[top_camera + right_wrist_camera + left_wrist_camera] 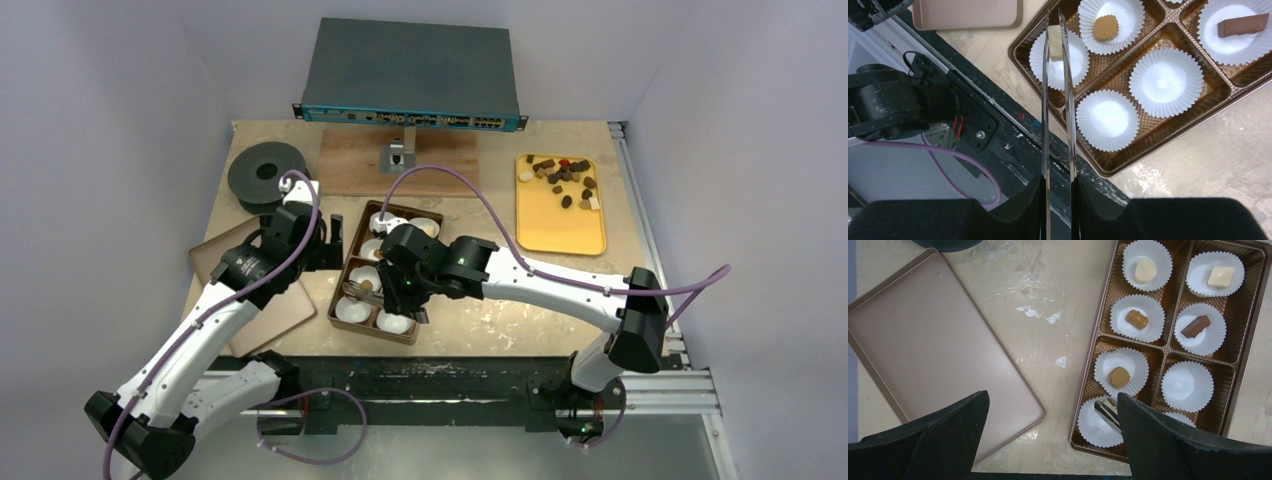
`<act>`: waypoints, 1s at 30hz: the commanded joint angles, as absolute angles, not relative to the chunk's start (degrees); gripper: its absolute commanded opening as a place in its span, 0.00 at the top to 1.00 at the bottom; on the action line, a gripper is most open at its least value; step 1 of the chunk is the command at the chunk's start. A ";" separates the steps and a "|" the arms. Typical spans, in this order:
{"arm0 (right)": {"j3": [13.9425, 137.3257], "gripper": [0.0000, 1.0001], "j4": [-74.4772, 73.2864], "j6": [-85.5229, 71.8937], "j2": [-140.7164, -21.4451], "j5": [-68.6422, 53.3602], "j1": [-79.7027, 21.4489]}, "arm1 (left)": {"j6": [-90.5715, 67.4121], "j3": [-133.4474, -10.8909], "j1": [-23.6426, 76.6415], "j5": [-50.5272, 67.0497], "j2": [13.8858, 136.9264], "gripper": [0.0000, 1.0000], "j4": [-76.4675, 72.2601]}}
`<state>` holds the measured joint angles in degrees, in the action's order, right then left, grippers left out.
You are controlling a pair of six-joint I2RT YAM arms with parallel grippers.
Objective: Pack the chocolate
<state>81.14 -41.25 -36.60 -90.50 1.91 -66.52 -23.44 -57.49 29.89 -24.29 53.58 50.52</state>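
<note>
Over the box's (1128,167) corner cup (1079,62), right tool (1053,20) pinching a chocolate (1055,49), left tool (1052,397) spread wide nearby

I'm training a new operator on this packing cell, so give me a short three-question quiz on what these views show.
1. True or false: the left fingers hold a chocolate.
2. The loose chocolates wait on a tray coloured: A yellow; B green; C black.
3. Apart from the cup under the pale piece in the right fingers, how many paper cups in the box are empty?
Key: 1 false, they stand open and empty. 2 A. 3 two empty cups.
</note>
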 commanded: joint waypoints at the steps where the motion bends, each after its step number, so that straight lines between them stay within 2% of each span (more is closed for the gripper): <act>1: 83.00 0.77 -38.46 -37.85 -89.82 1.28 -67.20 | -24.26 -57.83 29.25 -25.69 52.52 0.00 49.92; 24: 79.64 0.67 -38.40 -38.66 -89.56 1.83 -68.29 | -24.26 -57.75 29.09 -25.58 52.30 0.00 50.01; 30: 79.68 0.59 -38.49 -38.51 -89.55 1.73 -68.53 | -24.26 -57.77 29.00 -25.51 52.29 0.00 49.87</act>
<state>79.37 -39.92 -38.00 -90.76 1.89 -67.92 -23.44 -57.49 29.52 -24.51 53.06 50.68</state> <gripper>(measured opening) 0.386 0.998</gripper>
